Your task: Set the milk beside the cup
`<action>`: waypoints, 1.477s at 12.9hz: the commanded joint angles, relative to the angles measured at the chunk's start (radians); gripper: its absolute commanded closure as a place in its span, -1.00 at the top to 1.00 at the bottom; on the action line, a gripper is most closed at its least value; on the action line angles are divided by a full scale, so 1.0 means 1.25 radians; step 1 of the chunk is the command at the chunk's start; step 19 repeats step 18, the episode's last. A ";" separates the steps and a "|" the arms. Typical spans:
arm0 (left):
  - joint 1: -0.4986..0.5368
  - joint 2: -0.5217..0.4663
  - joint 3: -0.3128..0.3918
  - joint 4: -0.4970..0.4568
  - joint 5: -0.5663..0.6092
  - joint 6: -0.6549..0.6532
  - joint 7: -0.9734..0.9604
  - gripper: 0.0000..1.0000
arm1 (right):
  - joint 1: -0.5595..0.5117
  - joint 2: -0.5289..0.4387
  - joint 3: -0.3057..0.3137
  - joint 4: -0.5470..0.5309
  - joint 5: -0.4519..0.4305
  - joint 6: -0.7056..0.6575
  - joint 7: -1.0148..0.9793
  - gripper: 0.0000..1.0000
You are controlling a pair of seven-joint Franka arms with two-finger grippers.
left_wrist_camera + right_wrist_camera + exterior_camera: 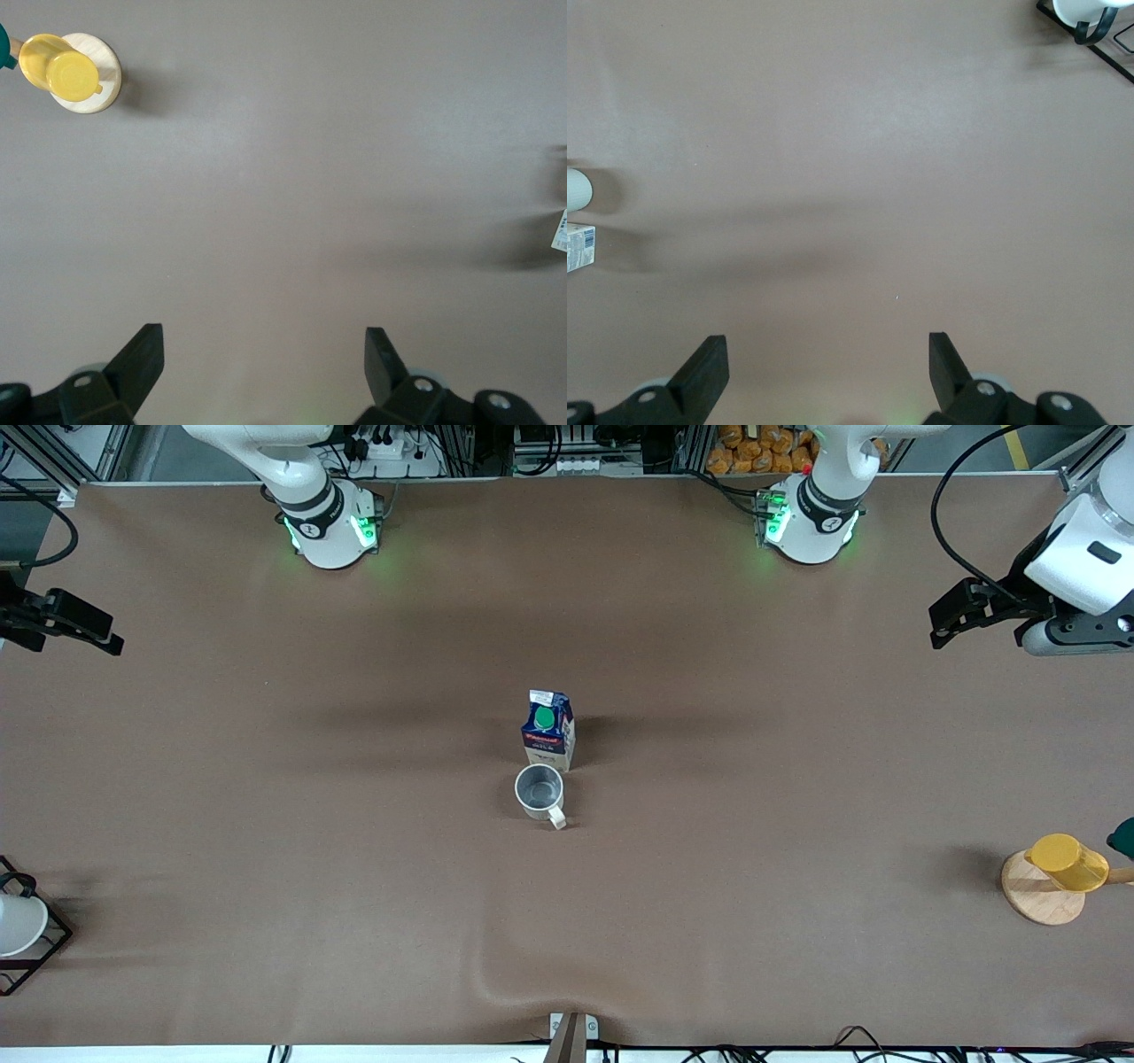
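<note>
Meanwhile, milk [548, 729] close to cup [539, 790]; left claw [264, 359] and right claw [828, 359] released, apart, over bare table [266, 779].

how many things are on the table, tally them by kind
cups: 4 (off-white mug, yellow cup, dark green cup, white cup)
milk cartons: 1 (milk)
wooden discs: 1 (round wooden base under the yellow cup)
wire racks: 1 (black wire rack holding the white cup)
total: 7
</note>
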 commanded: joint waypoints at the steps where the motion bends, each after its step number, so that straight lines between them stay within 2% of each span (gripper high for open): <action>1: 0.007 0.000 0.000 0.031 0.009 -0.017 0.006 1.00 | -0.015 0.002 0.013 0.015 -0.004 -0.009 0.011 1.00; 12: 0.008 0.002 0.000 0.035 -0.002 -0.033 0.000 1.00 | -0.013 0.004 0.013 0.018 -0.001 -0.006 0.011 1.00; 19: 0.040 0.000 0.001 0.032 -0.015 -0.046 0.019 1.00 | -0.014 0.003 0.013 0.018 -0.004 -0.005 0.011 1.00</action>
